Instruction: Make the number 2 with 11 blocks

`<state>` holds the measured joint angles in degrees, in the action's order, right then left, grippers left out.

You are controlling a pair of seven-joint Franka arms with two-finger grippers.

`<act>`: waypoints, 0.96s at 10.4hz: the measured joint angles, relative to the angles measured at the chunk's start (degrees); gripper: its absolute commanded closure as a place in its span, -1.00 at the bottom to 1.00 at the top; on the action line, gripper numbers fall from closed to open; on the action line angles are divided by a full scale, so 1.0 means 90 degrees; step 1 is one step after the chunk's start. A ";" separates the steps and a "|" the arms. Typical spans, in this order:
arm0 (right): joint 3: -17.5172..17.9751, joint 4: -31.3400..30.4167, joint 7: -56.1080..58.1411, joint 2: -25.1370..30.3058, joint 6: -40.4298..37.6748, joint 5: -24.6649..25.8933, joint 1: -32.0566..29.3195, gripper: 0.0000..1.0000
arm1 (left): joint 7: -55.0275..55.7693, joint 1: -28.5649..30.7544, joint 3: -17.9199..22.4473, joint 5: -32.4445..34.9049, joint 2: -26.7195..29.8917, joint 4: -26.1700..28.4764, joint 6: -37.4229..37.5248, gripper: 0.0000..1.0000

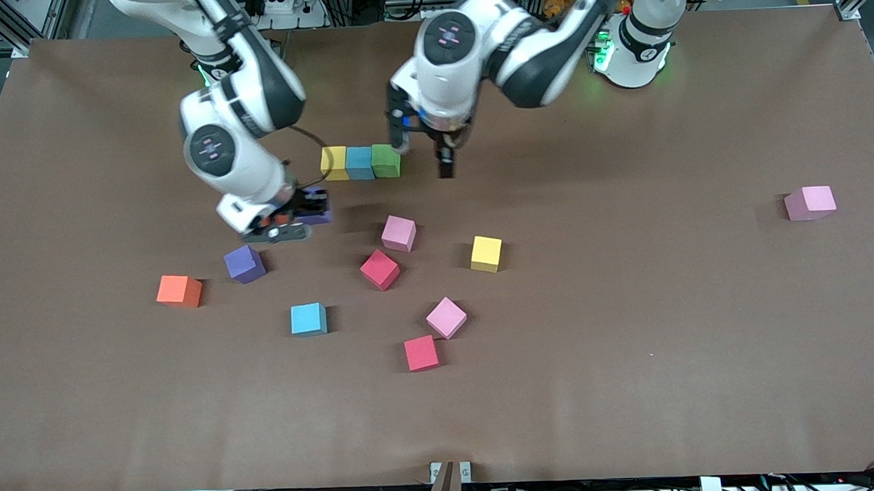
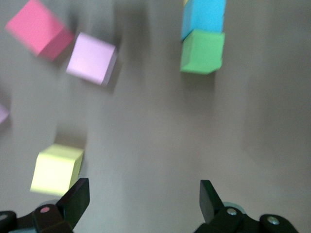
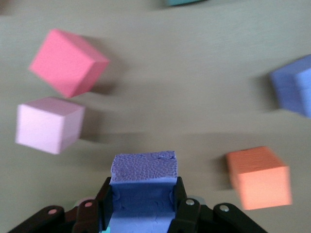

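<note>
A row of three blocks, yellow (image 1: 334, 163), blue (image 1: 359, 163) and green (image 1: 385, 161), lies on the table near the robots. My left gripper (image 1: 423, 155) hangs open and empty over bare table beside the green block (image 2: 202, 51), toward the left arm's end. In the left wrist view its gripper (image 2: 145, 196) has nothing between its fingers. My right gripper (image 1: 305, 214) is shut on a purple block (image 1: 318, 210), held over the table to one side of a loose purple block (image 1: 244, 264). The held purple block (image 3: 143, 187) sits squeezed between the right gripper's (image 3: 143, 194) pads.
Loose blocks lie nearer the front camera: orange (image 1: 179, 291), blue (image 1: 308, 319), pink (image 1: 398, 233), red (image 1: 380, 269), yellow (image 1: 486, 253), another pink (image 1: 446, 318) and another red (image 1: 420, 353). One pink block (image 1: 810, 203) sits alone toward the left arm's end.
</note>
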<state>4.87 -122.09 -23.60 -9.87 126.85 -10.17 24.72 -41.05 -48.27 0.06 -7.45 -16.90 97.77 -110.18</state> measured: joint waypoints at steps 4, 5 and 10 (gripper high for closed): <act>0.0002 -0.0001 -0.1279 -0.0850 0.0930 0.0017 0.1113 1.00 | -0.0833 0.0736 -0.0002 0.0178 0.0184 0.0190 0.0109 -1.00; 0.0002 0.0001 -0.1479 -0.1024 0.1097 0.0045 0.1305 1.00 | -0.0837 0.0694 -0.0047 0.0178 0.0188 0.0191 0.0109 -1.00; -0.0001 0.0008 -0.1720 -0.1292 0.1257 0.0684 0.1661 1.00 | -0.0836 0.0302 -0.0170 0.0182 0.0188 0.0234 0.0146 -1.00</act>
<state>4.87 -122.02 -39.09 -21.49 138.17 -4.01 39.66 -48.57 -45.56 -1.46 -5.81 -15.21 99.88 -108.86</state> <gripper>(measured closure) 0.480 0.000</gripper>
